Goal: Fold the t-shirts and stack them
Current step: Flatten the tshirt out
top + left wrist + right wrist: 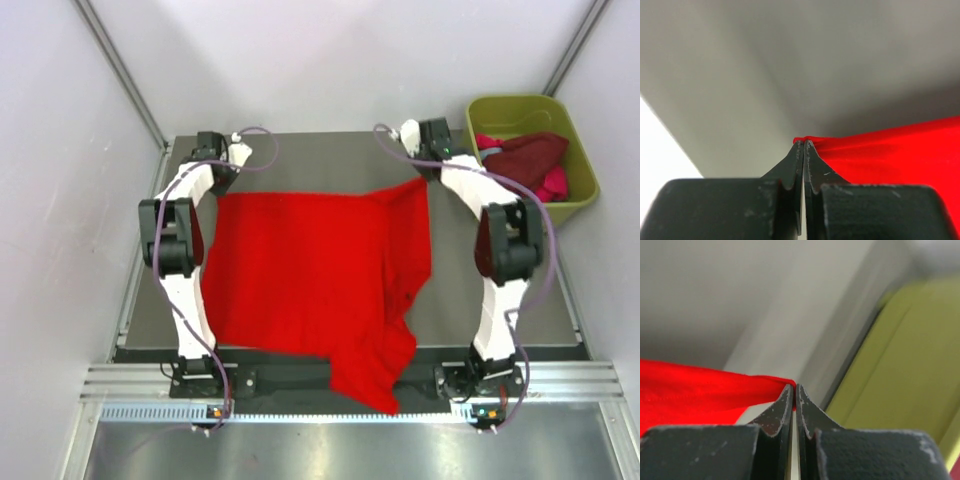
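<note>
Spanning the view from above, the dark grey surface (455, 310) carries one bright red t-shirt (310, 270), which covers most of the middle between the two arms. Its far edge runs roughly straight from the left arm's wrist to the right arm's wrist. Its near right part is rumpled and hangs over the near edge of the surface, across the metal rail (560, 385). A fold shows along the shirt's right side.

At the far right corner, on the surface, stands an olive-green tub (583, 165). In it lies a dark maroon t-shirt (525, 155) bunched up, with a magenta-pink t-shirt (552, 185) showing at its right side.

The left end effector (803, 142) has its jaws pressed together, pinching the red cloth's far left corner at the very tips. The right end effector (793, 386) is likewise closed tight on the far right corner, with the tub's green wall blurred just behind it.
</note>
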{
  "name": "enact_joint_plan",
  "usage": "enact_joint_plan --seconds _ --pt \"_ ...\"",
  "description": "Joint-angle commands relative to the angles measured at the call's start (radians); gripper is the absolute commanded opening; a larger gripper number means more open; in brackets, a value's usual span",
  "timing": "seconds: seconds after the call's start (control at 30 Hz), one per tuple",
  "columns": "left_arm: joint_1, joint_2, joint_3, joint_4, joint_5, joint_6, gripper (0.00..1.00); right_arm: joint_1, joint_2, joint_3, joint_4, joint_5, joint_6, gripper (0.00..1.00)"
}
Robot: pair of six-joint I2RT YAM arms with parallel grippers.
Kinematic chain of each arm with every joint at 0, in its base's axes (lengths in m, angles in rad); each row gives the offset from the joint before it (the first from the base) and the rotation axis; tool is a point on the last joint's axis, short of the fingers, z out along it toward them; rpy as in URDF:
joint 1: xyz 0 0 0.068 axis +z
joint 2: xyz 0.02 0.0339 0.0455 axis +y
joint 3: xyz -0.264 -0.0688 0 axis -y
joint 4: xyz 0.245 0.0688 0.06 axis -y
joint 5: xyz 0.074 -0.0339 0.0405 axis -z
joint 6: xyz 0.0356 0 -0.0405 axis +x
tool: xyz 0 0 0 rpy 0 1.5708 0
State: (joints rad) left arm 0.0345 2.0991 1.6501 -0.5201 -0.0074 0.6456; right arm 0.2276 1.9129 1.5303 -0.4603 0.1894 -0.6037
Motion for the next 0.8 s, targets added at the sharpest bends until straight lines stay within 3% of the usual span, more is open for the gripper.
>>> enact_joint_plan --seconds 0.0,0.17,0.37,0.53,0.7,0.77 --pt "0.004 0.076 0.186 0.110 -0.132 -0.001 0.00 -0.031 0.162 0.334 0.054 0.073 0.038 0.00" --pt "-0.007 0.211 0.338 0.158 -0.193 0.023 0.00 -0.022 0.414 0.667 -0.014 0.097 0.039 0.00" --pt "-0.031 0.266 0.350 0.239 -0.290 0.035 0.00 -0.011 0.472 0.705 0.078 0.102 0.056 0.00" --pt "-0.031 0.308 0.382 0.425 -0.371 0.077 0.00 0.006 0.546 0.777 0.188 0.093 0.005 0.00" --pt "-0.028 0.390 0.565 0.371 -0.375 0.092 0.00 0.001 0.615 0.890 0.183 0.101 0.004 0.00" --pt "-0.027 0.377 0.559 0.379 -0.371 0.088 0.00 0.001 0.589 0.861 0.166 0.107 0.034 0.00"
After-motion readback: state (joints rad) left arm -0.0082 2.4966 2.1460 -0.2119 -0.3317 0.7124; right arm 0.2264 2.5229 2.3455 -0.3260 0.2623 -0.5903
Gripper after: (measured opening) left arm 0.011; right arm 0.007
